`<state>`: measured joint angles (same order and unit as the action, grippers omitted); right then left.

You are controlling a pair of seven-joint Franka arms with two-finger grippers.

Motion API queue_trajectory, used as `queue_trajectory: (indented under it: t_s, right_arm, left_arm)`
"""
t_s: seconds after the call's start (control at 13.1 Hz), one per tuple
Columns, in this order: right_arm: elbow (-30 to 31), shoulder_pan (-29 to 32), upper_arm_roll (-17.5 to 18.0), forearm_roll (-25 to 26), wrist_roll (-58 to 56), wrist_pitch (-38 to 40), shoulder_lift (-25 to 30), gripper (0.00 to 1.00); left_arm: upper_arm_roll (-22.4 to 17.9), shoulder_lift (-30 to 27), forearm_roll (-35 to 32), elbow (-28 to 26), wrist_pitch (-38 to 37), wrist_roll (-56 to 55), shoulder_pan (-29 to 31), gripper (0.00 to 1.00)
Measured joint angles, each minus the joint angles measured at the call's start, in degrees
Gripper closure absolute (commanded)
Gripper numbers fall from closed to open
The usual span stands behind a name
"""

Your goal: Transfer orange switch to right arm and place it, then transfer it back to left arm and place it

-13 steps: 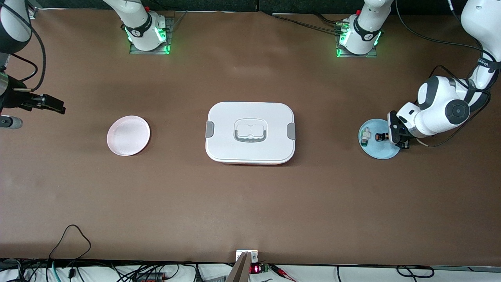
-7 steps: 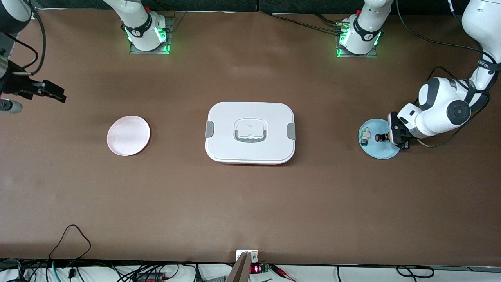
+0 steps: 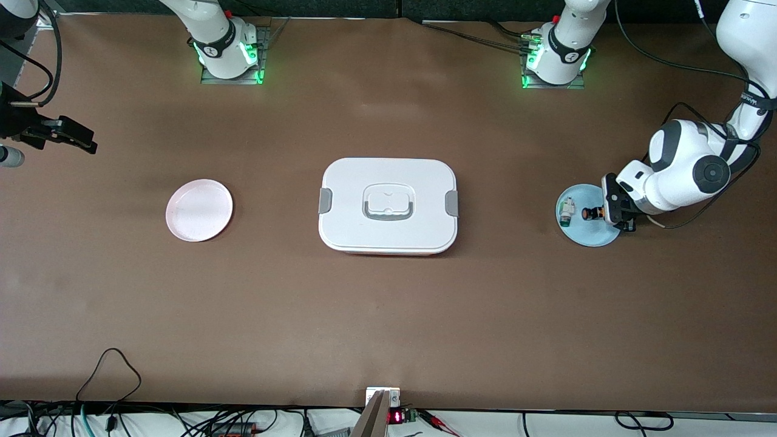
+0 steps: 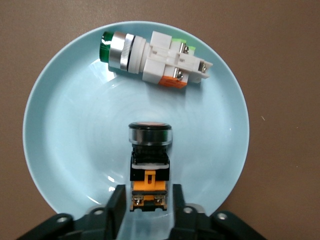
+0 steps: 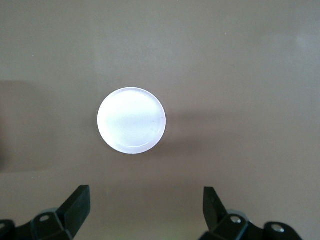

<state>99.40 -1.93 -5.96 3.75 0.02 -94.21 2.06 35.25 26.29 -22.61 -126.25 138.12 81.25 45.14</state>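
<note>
Since the earlier frames, we note the right gripper [image 3: 79, 142] has drifted away from the front camera at the right arm's end of the table; nothing else has shifted. Its fingers [image 5: 75, 205] stand wide apart and hold nothing, high over bare table, with the pink plate [image 3: 199, 209] lying nearer the front camera than the spot beneath it.

We find the orange switch [image 4: 149, 165] lying on the blue plate [image 3: 586, 233] at the left arm's end of the table, its black cap pointing toward the green-ended white component [image 4: 152, 52] on the same plate, the two apart. The left gripper [image 4: 146, 200] is down at the plate, one finger on each flank of the switch's orange end; we cannot tell whether they press it. The box [image 3: 388, 205] sits lidded between the two plates.
</note>
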Motion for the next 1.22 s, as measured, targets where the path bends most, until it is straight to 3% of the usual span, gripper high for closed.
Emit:
queue_trajectory:
  t_s: [0.3, 0.46, 0.68, 0.99, 1.22]
  right_arm:
    - [-0.2, -0.7, 0.0, -0.1, -0.1, 0.1, -0.2, 0.00]
    - [-0.2, -0.9, 0.0, -0.1, -0.1, 0.1, -0.3, 0.00]
    - [-0.6, 0.1, 0.5, -0.1, -0.2, 0.1, -0.2, 0.00]
    - [-1.1, 4.2, 5.9, -0.1, -1.5, 0.1, -0.3, 0.00]
    - [-3.0, 4.3, 6.1, -0.5, -1.5, 0.4, -0.2, 0.00]
  left_arm:
    - [0.1, 0.0, 0.0, 0.6, -0.2, 0.0, 0.0, 0.00]
    - [0.4, -0.1, 0.0, 2.9, -3.8, -1.3, 0.0, 0.00]
    - [3.7, -1.1, 0.0, 8.1, -15.0, -9.4, 0.0, 0.00]
    - [10.6, -4.4, 4.7, 15.4, -31.1, -27.3, 0.0, 0.00]
    - [14.5, -6.4, 6.0, 21.9, -42.4, -41.5, 0.0, 0.00]
